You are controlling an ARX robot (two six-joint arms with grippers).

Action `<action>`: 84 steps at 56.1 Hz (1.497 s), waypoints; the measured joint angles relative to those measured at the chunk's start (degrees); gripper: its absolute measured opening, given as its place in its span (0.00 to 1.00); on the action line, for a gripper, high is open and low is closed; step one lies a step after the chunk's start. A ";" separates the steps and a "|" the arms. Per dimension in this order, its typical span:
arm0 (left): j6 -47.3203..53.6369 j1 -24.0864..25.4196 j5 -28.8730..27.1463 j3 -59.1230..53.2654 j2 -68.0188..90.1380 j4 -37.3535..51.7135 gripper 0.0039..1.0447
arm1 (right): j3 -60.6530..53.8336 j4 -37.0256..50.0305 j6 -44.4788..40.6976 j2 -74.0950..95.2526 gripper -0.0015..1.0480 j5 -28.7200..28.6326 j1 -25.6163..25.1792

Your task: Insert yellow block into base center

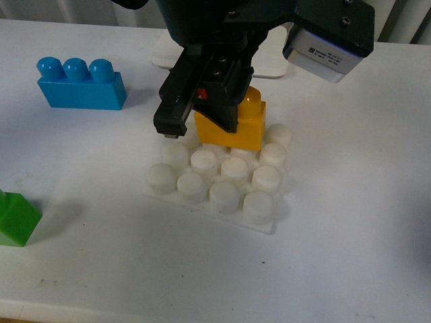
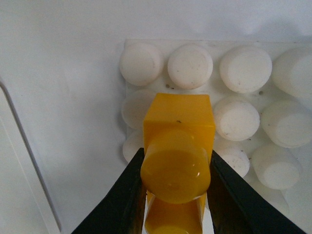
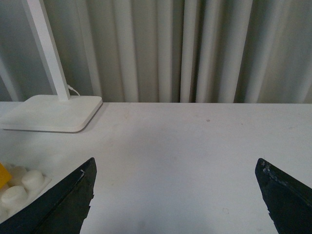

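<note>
**Yellow block held over the far rows of the base**

The yellow block (image 1: 232,128) sits clamped in the left pincer (image 1: 202,121), low over the far part of the base (image 1: 214,185) — whether its underside is seated on the studs or just above them cannot be told. In the left wrist view the two black fingers (image 2: 122,200) press against the block's (image 2: 178,141) opposite sides, with one round stud facing the camera and a second partly in sight below it. The block covers studs towards the far side of the base (image 2: 141,46) rather than squarely in the middle; free white studs show on its near side and to its right.

The base lies flat on the white counter (image 1: 350,222), holding nothing else.

To the far left a blue brick (image 1: 81,84) with three studs stands on the counter, well apart from the base. A green brick (image 1: 17,219) is cut off by the near left edge. Behind the left arm lies the flat white lamp stand (image 3: 51,112) with its upright post.

The right pincer (image 3: 178,195) is spread wide and grips nothing — only its two dark fingertips (image 3: 68,200) show, above bare counter to the right of the base.
</note>
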 joint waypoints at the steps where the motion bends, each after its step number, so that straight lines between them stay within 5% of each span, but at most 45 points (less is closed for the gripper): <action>1: 0.02 0.00 -0.02 -0.15 0.00 0.00 0.29 | 0.00 0.00 0.00 0.00 0.91 0.00 0.00; 49: 0.04 0.07 -1.79 -5.64 1.07 8.90 0.29 | 0.00 0.00 0.00 0.00 0.91 0.00 0.00; 74: -0.98 3.13 1.44 -15.39 -11.91 22.71 0.96 | 0.00 0.00 0.00 0.00 0.91 0.02 0.00; 84: -5.99 5.66 2.84 -29.64 -28.63 36.04 0.94 | 0.00 0.00 0.00 0.00 0.91 0.02 0.00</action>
